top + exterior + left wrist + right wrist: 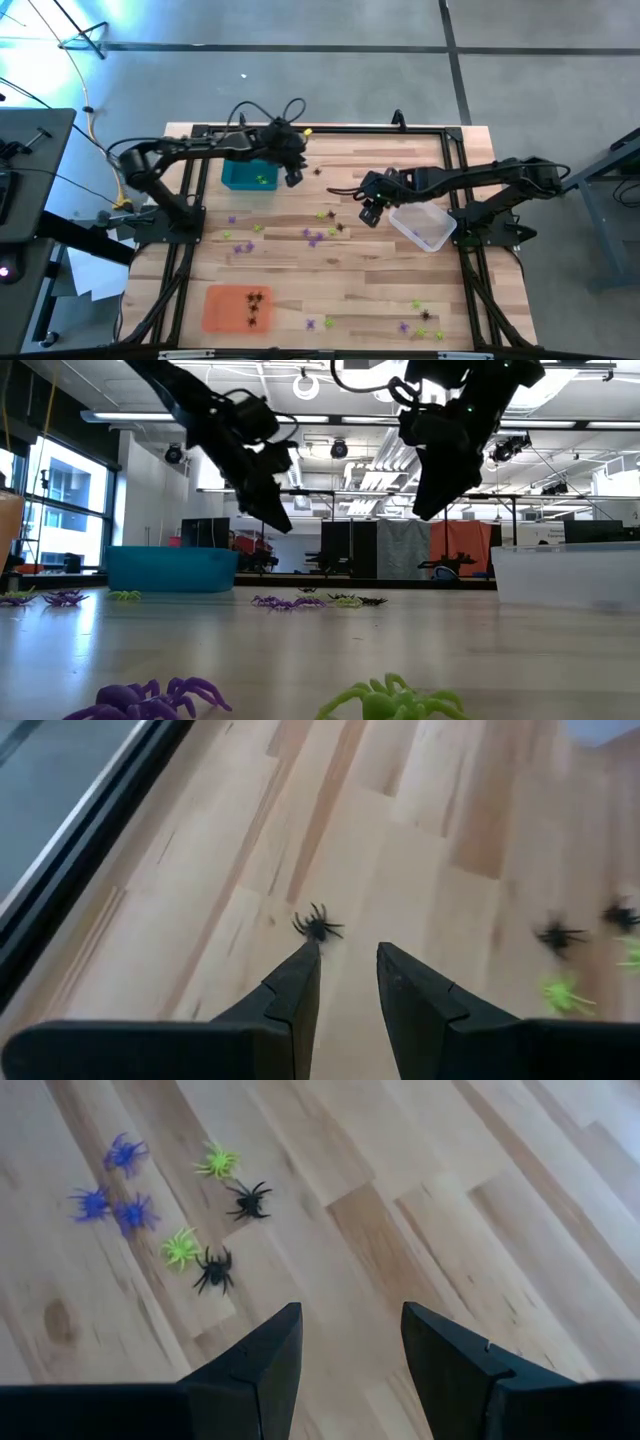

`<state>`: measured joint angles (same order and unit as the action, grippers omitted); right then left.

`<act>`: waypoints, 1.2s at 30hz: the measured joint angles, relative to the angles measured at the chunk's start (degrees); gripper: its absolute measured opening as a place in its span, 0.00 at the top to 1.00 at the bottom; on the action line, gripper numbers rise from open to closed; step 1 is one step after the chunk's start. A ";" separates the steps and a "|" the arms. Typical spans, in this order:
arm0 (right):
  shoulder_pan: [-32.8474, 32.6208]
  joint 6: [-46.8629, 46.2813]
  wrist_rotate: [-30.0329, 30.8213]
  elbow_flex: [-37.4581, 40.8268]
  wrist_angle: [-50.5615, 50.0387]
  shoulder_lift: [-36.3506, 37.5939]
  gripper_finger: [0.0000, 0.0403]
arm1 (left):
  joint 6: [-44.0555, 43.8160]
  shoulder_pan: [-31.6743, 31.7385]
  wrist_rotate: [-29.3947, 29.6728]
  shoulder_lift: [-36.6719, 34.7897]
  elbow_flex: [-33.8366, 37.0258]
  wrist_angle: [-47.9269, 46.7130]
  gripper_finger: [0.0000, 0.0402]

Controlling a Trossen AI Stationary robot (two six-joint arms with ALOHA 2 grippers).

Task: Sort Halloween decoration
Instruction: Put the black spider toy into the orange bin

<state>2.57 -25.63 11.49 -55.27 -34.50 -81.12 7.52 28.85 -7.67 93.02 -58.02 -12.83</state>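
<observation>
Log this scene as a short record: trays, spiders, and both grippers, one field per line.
teal tray: far side of table, yellow-green spiders inside
orange tray: near left, black spiders inside
clear tray: right side, under the right arm
loose spiders: scattered mid-table, mixed colours
left gripper: open, empty, above a lone black spider
right gripper: open, empty, above bare wood beside the spider cluster

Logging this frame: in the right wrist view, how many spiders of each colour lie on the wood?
Purple spiders: 3
Yellow-green spiders: 2
Black spiders: 2
Total: 7
</observation>
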 joint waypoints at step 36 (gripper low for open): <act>-1.07 5.11 -0.06 0.00 -1.51 0.02 0.58 | 0.08 -0.57 -0.62 22.68 -14.01 -5.30 0.77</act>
<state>1.50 -20.51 11.42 -55.27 -36.01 -81.10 7.60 28.28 -8.29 115.70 -72.03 -18.14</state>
